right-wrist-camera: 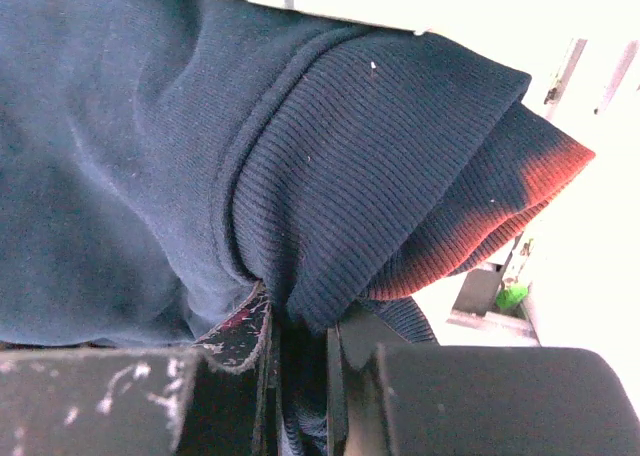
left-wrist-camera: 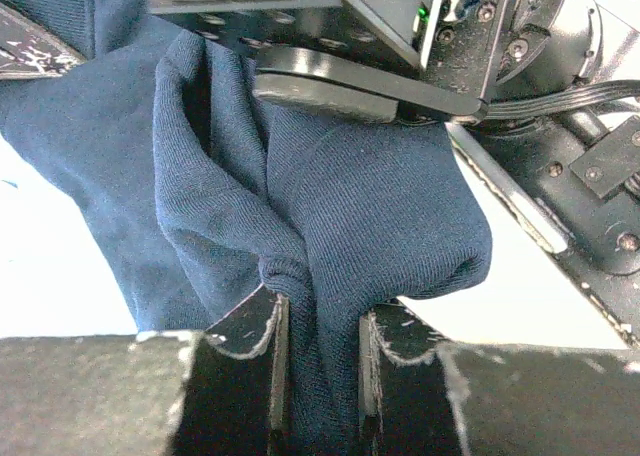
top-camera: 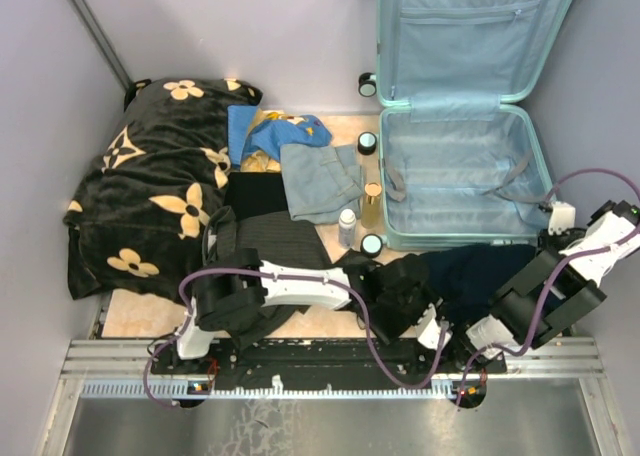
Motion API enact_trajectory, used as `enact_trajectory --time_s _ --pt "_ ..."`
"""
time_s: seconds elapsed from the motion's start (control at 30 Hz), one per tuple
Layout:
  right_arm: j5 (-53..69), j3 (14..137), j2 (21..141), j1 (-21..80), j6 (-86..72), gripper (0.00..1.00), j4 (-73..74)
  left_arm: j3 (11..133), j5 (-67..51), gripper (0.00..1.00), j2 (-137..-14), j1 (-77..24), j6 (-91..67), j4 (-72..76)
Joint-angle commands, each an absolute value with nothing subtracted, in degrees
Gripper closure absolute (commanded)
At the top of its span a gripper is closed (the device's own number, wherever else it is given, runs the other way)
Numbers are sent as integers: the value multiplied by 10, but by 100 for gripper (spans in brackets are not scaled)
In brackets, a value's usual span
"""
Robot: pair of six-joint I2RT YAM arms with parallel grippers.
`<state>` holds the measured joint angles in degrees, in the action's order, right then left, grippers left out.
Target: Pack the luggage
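We find the pale mint-blue hard-shell suitcase (top-camera: 450,191) open beyond the right gripper (right-wrist-camera: 298,321), with grey straps (top-camera: 514,172) lying inside. A black flowered blanket (top-camera: 160,196), folded clothes (top-camera: 315,181) and small bottles (top-camera: 347,226) lie beyond the left gripper (left-wrist-camera: 320,321). Both grippers are pinched onto a navy knit garment (left-wrist-camera: 330,206).

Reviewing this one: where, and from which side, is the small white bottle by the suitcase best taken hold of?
Probably the white bottle by its cap and neck, from straight above. It stands upright, with folded denim close on its left and an amber bottle and a wheel on its right, so side approaches look crowded.
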<state>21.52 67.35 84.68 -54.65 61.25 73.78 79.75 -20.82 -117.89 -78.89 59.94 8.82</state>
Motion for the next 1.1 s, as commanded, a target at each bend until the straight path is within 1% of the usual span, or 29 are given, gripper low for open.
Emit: enact_trajectory --time_s 0.0,0.1,0.3,0.43,0.53,0.63,0.8,0.9,1.07 --pt "256 749 778 -555 614 100 832 828 -253 100 -1093 -791 641 114" --pt "269 786 754 -556 611 100 855 829 -255 100 -1069 -790 673 102" --pt "311 860 714 -557 572 100 854 854 -260 100 -1039 -790 752 77" --pt "367 942 735 -556 508 100 854 860 -226 100 -1032 -777 824 78" --pt "396 1006 777 -548 452 100 845 887 -228 100 -1044 -740 848 74" --pt "397 1043 816 -507 394 100 818 933 -239 100 -1068 -697 868 52" --pt "357 1051 840 -397 270 100 701 1016 -273 100 -1124 -617 887 32" --pt "322 1049 863 -332 208 100 626 1074 -285 100 -1176 -566 901 28" --pt "271 1054 921 -276 134 100 514 1184 -298 100 -1275 -503 920 26"
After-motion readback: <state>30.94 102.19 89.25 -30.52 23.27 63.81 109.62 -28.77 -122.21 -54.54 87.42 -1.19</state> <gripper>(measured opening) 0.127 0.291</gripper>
